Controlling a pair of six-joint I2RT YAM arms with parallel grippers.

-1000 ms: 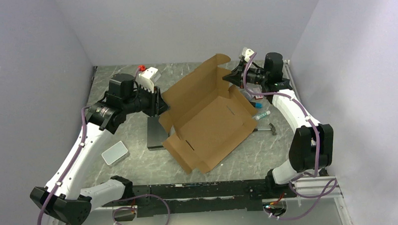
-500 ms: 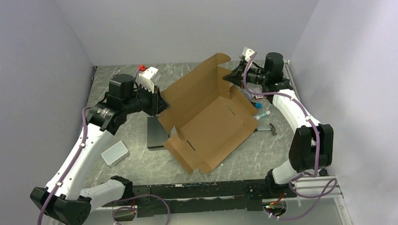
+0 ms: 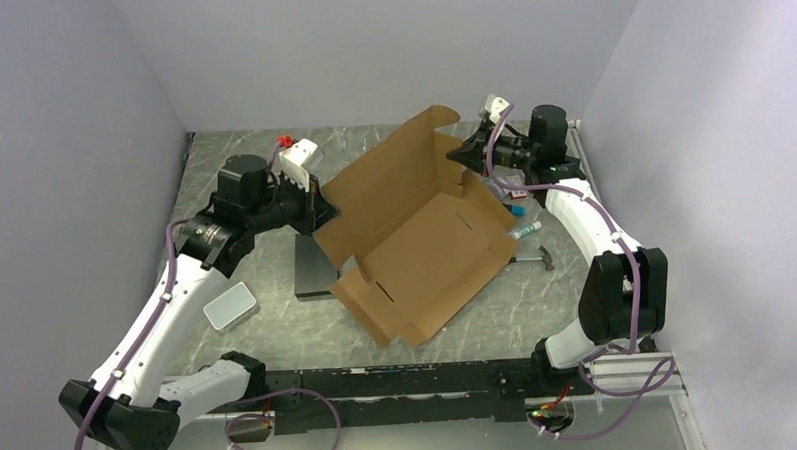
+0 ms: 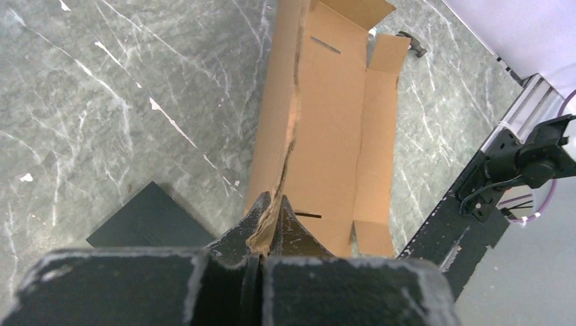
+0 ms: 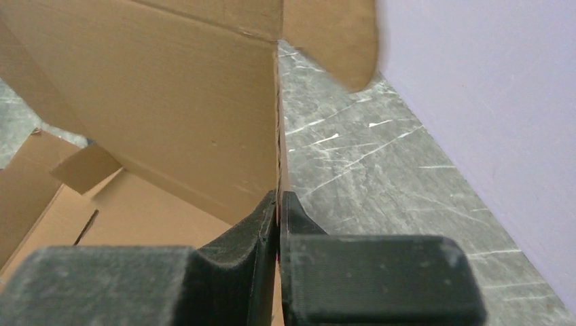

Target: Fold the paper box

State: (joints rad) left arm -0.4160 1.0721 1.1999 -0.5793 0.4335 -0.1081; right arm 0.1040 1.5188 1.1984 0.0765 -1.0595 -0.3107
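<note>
While the brown corrugated cardboard sheet with die-cut flaps, the paper box [image 3: 415,239], lies half opened in the middle of the grey marbled table [image 3: 278,334], the two arms hold it from opposite sides. The left gripper [image 4: 270,216] has its two black jaws pressed together on the left edge of the cardboard. In the left wrist view this edge looks crumpled and a little torn at the place where it is pinched. The right gripper [image 5: 278,202] is clamped in the same way on the right edge of the raised far panel, below a rounded corner flap. This panel stands tilted upward. The base of the box rests on the table, with its front flaps toward the bases of the arms. A flat black rectangular block [image 3: 311,273] lies at the left side of the box, its right part hidden by the cardboard. A small grey rounded tin [image 3: 229,306] sits apart from the box, near the left arm.
</note>
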